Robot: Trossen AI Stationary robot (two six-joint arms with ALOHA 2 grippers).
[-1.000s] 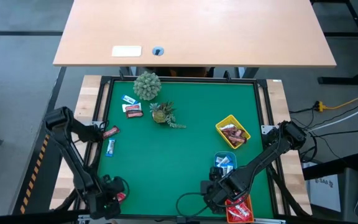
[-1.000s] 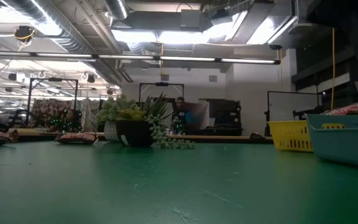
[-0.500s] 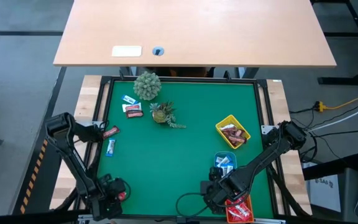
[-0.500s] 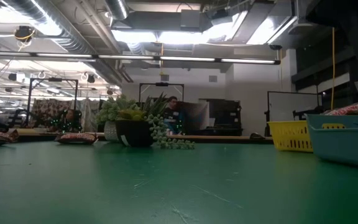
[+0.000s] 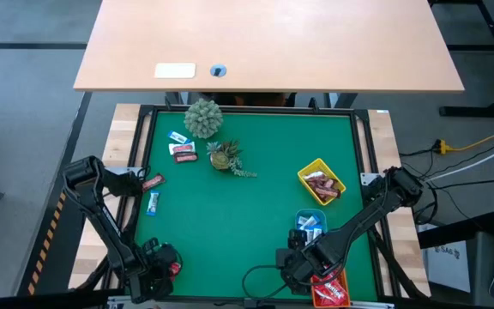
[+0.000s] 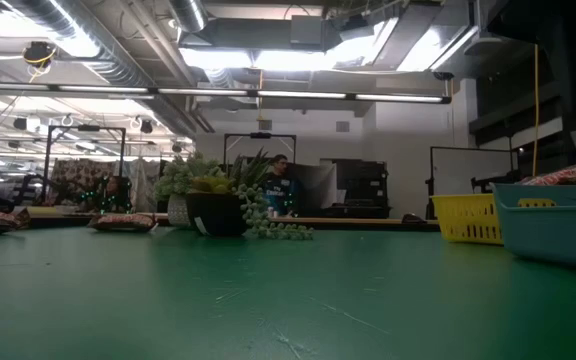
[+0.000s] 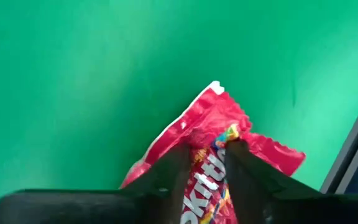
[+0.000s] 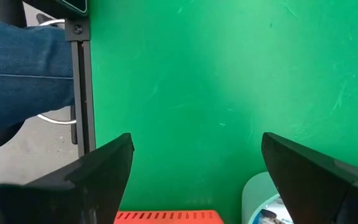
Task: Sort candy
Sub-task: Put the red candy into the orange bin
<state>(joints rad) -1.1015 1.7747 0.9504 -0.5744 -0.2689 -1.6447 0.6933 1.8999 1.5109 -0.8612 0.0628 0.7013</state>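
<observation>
At the high view's lower left, the left gripper [image 7: 205, 163] pinches a red candy packet [image 7: 213, 134] on the green mat [image 5: 247, 197]; next, presumably, a lift toward the orange tray [image 5: 330, 292], beside which the right gripper [image 5: 292, 273] waits with fingers spread.

Left gripper [image 5: 163, 263] sits at the green mat's [image 5: 247, 206] near-left corner on a red packet [image 5: 175, 267]; right gripper [image 5: 292, 268] rests beside the orange tray [image 5: 343, 281]
</observation>
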